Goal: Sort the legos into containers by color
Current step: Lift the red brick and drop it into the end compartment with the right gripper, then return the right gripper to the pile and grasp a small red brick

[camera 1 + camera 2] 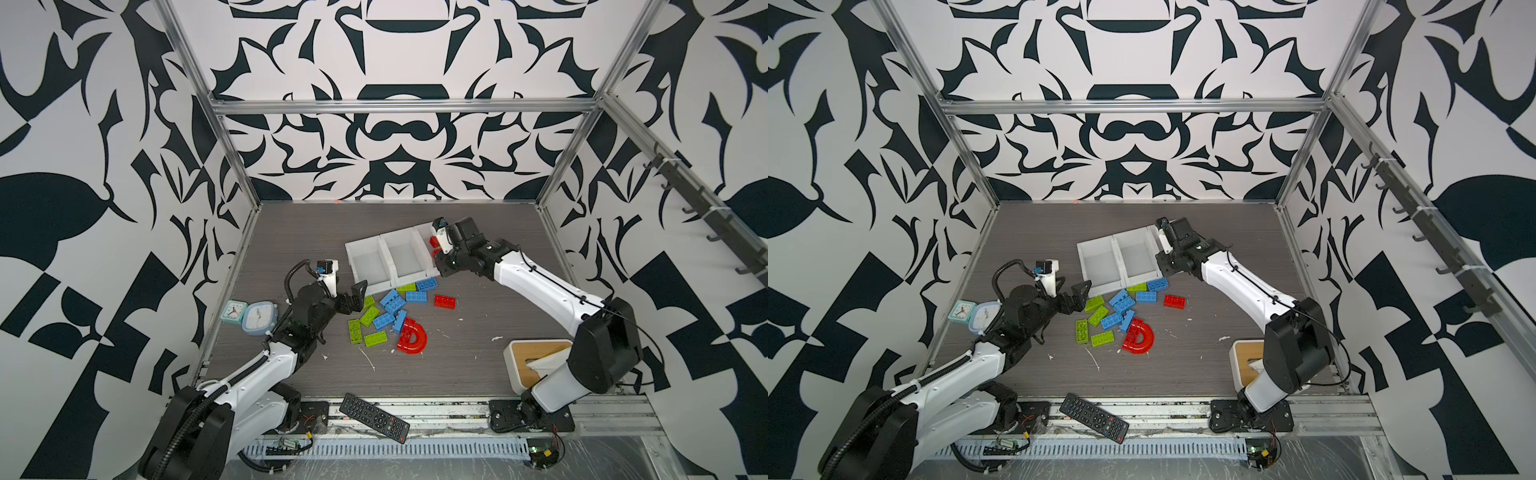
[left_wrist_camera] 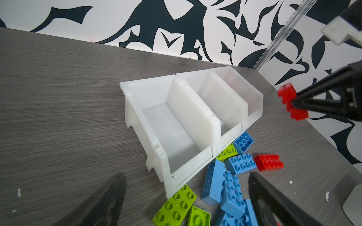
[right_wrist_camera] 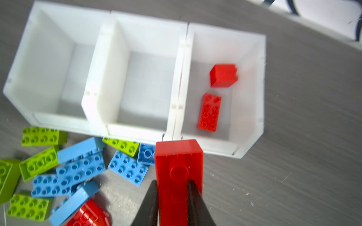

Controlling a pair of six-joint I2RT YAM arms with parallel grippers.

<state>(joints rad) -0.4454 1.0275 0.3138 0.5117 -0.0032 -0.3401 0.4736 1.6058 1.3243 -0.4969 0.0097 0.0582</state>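
Right gripper (image 3: 172,183) pinching red brick (image 3: 178,154), seemingly above containers (image 3: 94,78).

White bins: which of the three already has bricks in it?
The end bin nearest the right gripper: two red bricks lie inside it, while the middle bin and the opposite bin hold nothing.
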